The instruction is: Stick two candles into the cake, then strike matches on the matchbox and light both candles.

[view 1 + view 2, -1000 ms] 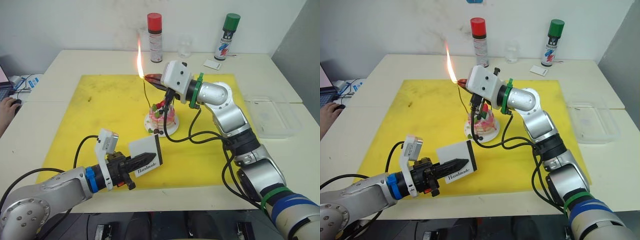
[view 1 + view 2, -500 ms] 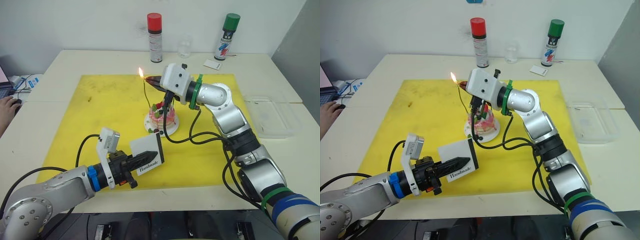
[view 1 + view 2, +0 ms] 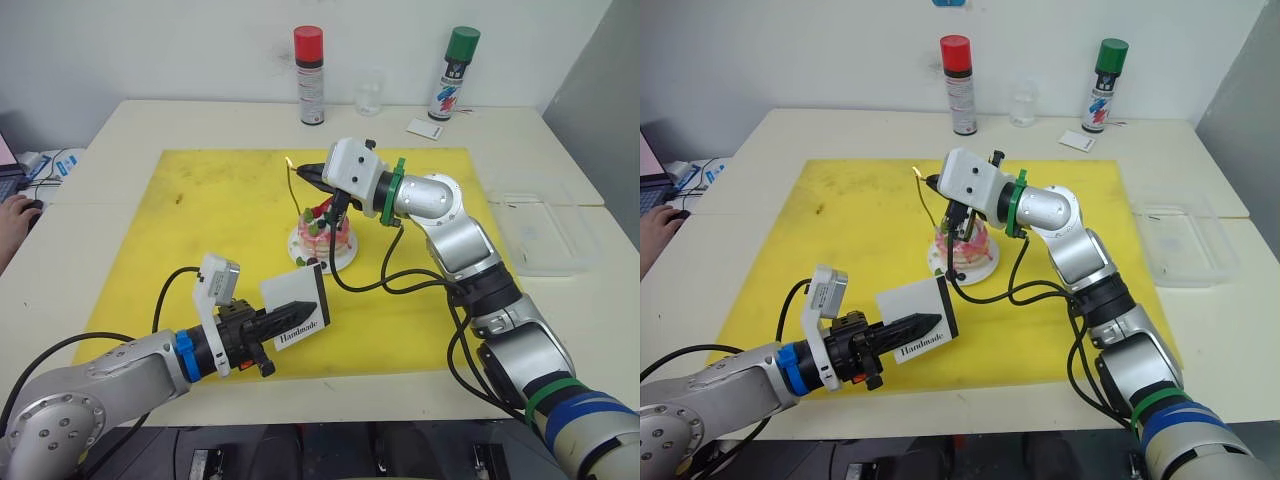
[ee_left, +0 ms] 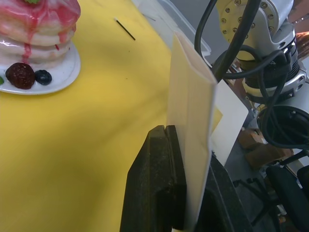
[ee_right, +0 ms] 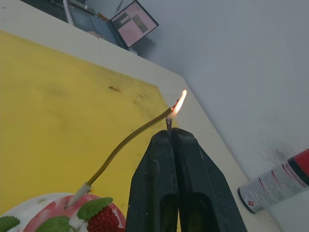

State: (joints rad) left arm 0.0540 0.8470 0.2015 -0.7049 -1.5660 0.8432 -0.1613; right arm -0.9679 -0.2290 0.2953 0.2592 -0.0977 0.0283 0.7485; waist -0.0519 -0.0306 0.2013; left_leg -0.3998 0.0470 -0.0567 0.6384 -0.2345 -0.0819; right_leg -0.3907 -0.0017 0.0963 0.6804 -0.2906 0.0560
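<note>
The pink-and-white cake (image 3: 324,236) sits on its small white plate (image 3: 300,256) in the middle of the yellow mat. One thin green candle (image 5: 126,141) stands tilted in the cake, a small flame (image 5: 180,101) at its top end. My right gripper (image 3: 305,172) is shut on a match (image 5: 168,123), its tip right beside the candle's burning end. My left gripper (image 3: 300,304) is near the mat's front edge, shut on the white matchbox (image 3: 297,302), which it holds upright. Another match (image 4: 124,29) lies on the mat to the right of the cake.
A red spray can (image 3: 309,75), a glass (image 3: 370,92), a green spray can (image 3: 455,75) and a white card (image 3: 425,128) stand along the table's far side. A clear plastic container (image 3: 545,235) lies at the right. A person's hand (image 3: 14,214) rests at the left edge.
The tall flame at the candle's top has shrunk to a small one. My right gripper has dropped slightly with the match. The left gripper and matchbox have barely moved.
</note>
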